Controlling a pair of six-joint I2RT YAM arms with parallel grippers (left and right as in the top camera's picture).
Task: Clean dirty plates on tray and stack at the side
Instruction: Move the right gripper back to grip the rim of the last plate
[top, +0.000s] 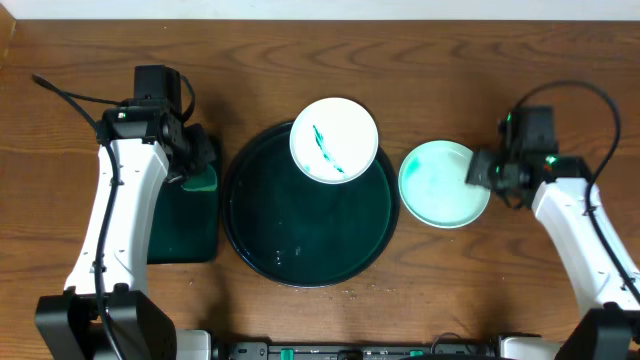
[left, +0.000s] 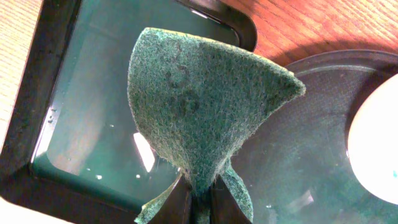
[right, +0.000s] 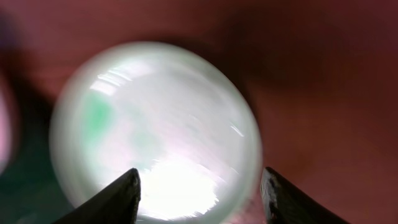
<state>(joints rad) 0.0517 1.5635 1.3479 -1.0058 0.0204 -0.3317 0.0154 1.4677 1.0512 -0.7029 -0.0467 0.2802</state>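
Note:
The large round dark tray (top: 300, 250) lies in the middle of the table. A white plate (top: 334, 140) with a teal smear rests on its far part, over the rim. It also shows at the right edge of the left wrist view (left: 379, 143). A second plate (top: 435, 185), tinted teal, lies on the table right of the tray and shows blurred in the right wrist view (right: 155, 118). My right gripper (top: 481, 172) (right: 199, 177) is open over that plate's right edge. My left gripper (top: 200, 165) (left: 199, 196) is shut on a green sponge (left: 199, 99).
A rectangular dark tray (top: 180, 235) (left: 37, 124) holding wet liquid lies left of the round tray (left: 311, 155), under the sponge. Bare wooden table runs along the far side and the right. Cables trail from both arms.

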